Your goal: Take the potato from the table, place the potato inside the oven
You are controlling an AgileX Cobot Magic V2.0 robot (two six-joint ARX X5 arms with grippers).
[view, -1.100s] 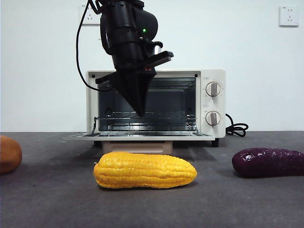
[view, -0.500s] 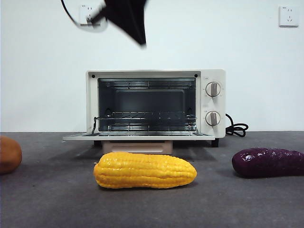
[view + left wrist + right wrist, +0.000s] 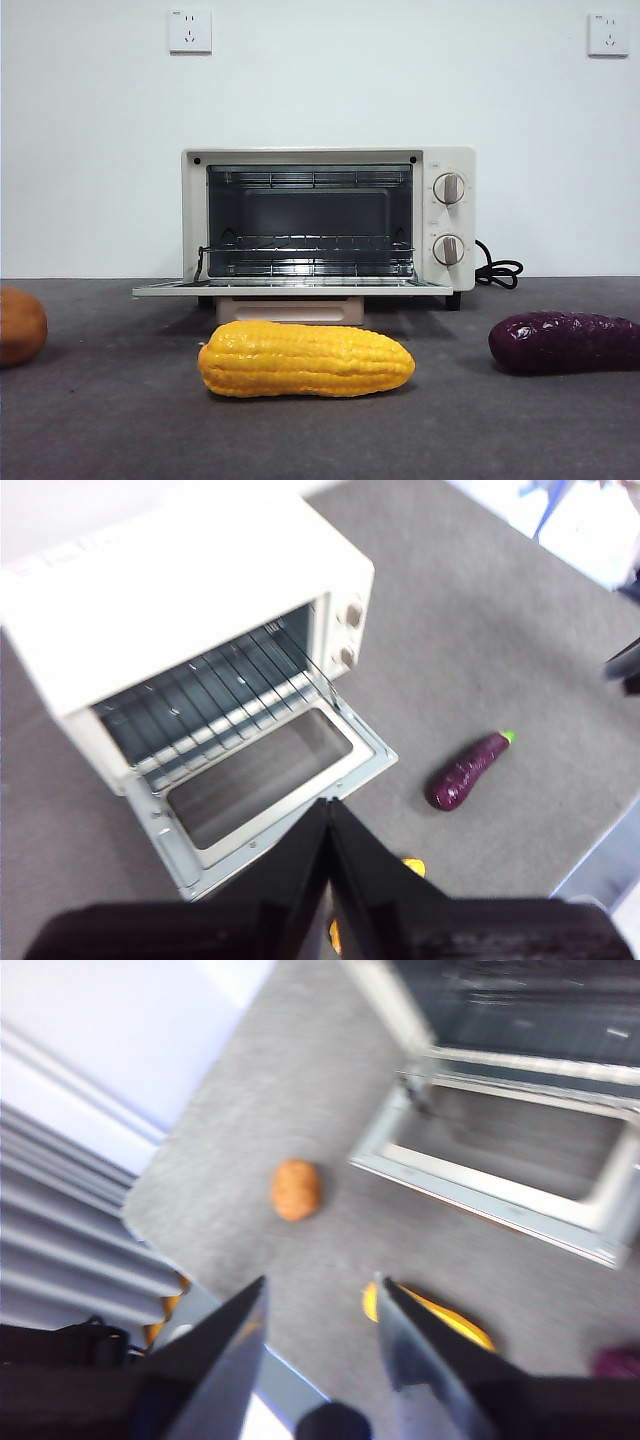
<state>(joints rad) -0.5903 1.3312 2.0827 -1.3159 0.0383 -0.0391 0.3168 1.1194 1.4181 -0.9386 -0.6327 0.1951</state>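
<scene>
We judge the task to be at its start. The potato point(image 3: 21, 326) lies on the table point(image 3: 110, 420), at the edge of the front view, well apart from the oven point(image 3: 320, 222), and neither gripper touches it. All of the transfer is left: grasp, lift, carry, and place inside the oven.

The oven door point(image 3: 290, 288) is folded down flat, so the opening is ready to receive the potato. We see a wire rack point(image 3: 310, 255) inside and nothing resting on it; the cavity shows no food in the front view or the left wrist view.

The right gripper point(image 3: 318, 1345) is high above the table with its jaws spread apart and nothing between them. In its view the potato point(image 3: 296, 1189) sits ahead, beside the corner of the open door. We judge this arm the better placed for the pick.

The left gripper point(image 3: 330, 880) is raised above the door, its jaws pressed together and holding nothing.

Two other items lie on the table: the corn point(image 3: 306, 358) just in front of the door and the eggplant point(image 3: 563, 342) off to the other side. Neither belongs to the task.
</scene>
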